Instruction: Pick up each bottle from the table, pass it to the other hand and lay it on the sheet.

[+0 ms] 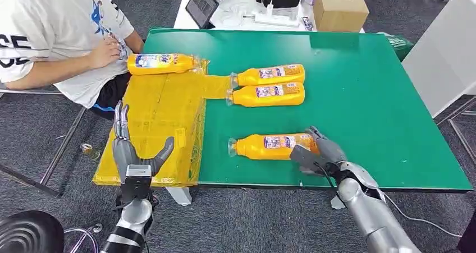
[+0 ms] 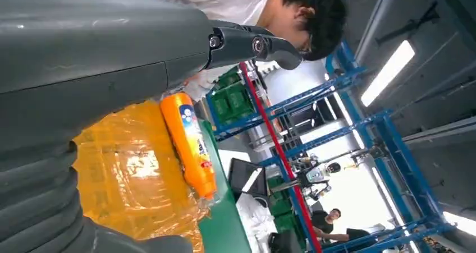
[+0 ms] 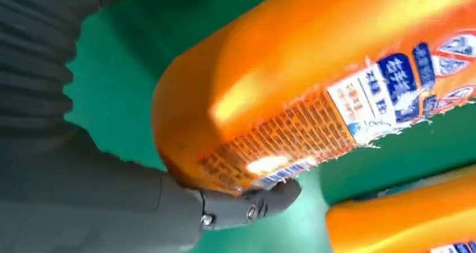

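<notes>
Table (image 1: 359, 96), green, is filling the frame's middle, with the yellow sheet (image 1: 157, 118) lying at its left and carrying one bottle (image 1: 161, 63) at upper left. Right hand (image 1: 315, 152) is open at the nearest bottle (image 1: 269, 146) at lower centre, while the left hand (image 1: 134, 155) is hovering, fingers apart, at lower left.

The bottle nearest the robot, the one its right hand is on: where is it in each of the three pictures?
Head view: the nearest bottle lies low, centre, base under the right hand.
Left wrist view: not in it.
Right wrist view: it fills the upper right.
Shared landmark: the green table, seen in all three.
</notes>
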Robot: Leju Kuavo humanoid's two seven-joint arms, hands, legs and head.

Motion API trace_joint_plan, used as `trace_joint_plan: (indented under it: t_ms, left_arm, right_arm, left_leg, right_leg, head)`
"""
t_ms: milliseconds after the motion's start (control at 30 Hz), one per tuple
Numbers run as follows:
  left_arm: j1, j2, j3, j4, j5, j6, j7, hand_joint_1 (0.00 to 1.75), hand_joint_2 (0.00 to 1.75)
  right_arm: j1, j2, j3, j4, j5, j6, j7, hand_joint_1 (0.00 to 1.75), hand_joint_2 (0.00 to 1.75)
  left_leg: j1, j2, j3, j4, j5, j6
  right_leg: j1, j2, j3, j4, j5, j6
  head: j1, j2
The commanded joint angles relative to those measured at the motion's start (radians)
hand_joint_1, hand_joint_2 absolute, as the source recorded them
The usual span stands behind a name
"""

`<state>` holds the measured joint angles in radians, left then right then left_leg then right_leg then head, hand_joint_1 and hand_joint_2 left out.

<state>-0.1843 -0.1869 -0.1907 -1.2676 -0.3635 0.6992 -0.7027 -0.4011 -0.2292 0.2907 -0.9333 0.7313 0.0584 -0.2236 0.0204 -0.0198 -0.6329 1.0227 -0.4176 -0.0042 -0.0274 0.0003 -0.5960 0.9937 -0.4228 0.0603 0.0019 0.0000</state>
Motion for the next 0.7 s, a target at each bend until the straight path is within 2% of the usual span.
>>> trace_joint_plan:
  t_ms: [33,100,133,167,200,233,333,700]
  left_arm:
    - [-0.066,0.027,-0.058,0.093,0.067,-0.003,0.005,0.0,1.75]
    - [-0.072,0.028,-0.07,0.097,0.084,-0.002,0.005,0.0,1.75]
    - [-0.072,0.028,-0.07,0.097,0.084,-0.002,0.005,0.0,1.75]
    - [-0.071,0.027,-0.071,0.097,0.089,-0.001,0.005,0.0,1.75]
    - [-0.07,0.028,-0.074,0.095,0.094,-0.002,0.005,0.0,1.75]
    - [-0.069,0.031,-0.078,0.093,0.097,-0.001,0.005,0.0,1.75]
    - [-0.068,0.03,-0.082,0.094,0.103,-0.003,0.005,0.0,1.75]
    - [-0.067,0.03,-0.085,0.093,0.103,-0.001,0.005,0.0,1.75]
  right_arm:
    - [-0.246,0.026,0.153,0.327,0.003,0.074,-0.057,0.0,1.75]
    - [-0.302,0.027,0.174,0.347,0.008,0.1,-0.058,0.0,1.75]
    - [-0.302,0.027,0.174,0.347,0.008,0.1,-0.058,0.0,1.75]
    - [-0.311,0.028,0.176,0.349,0.008,0.103,-0.056,0.0,1.75]
    - [-0.313,0.029,0.178,0.351,0.006,0.103,-0.057,0.0,1.75]
    - [-0.316,0.027,0.18,0.351,0.002,0.105,-0.058,0.0,1.75]
    - [-0.323,0.017,0.181,0.344,-0.005,0.112,-0.067,0.0,1.75]
    - [-0.321,0.01,0.181,0.34,-0.01,0.116,-0.071,0.0,1.75]
  left_leg:
    - [0.001,0.008,0.005,0.0,-0.001,0.001]
    - [0.0,0.005,0.003,0.0,-0.001,0.001]
    - [0.0,0.008,0.004,0.0,-0.001,0.002]
    - [0.0,0.005,0.002,0.0,0.0,0.001]
    - [0.001,0.008,0.006,0.0,-0.002,0.002]
    - [0.0,0.003,0.003,0.0,0.0,0.001]
    - [0.0,0.002,0.003,0.0,0.0,0.002]
    - [0.0,0.002,0.001,0.0,0.0,0.002]
  right_leg:
    - [0.002,0.006,0.003,-0.001,0.001,-0.003]
    - [0.0,0.004,0.002,0.0,0.001,-0.002]
    - [0.001,0.006,0.002,0.0,0.001,-0.003]
    - [0.0,0.004,0.001,0.0,0.001,-0.002]
    - [0.002,0.006,0.004,-0.001,0.001,-0.005]
    - [0.0,0.002,0.002,0.0,0.001,-0.002]
    - [0.0,0.001,0.003,0.0,0.0,-0.001]
    - [0.0,0.001,0.002,0.0,0.001,-0.001]
  head:
    - [0.001,0.0]
    - [0.0,0.0]
    - [0.001,0.0]
    - [0.0,0.0]
    - [0.001,0.0]
    - [0.001,0.0]
    - [0.0,0.0]
    - [0.0,0.0]
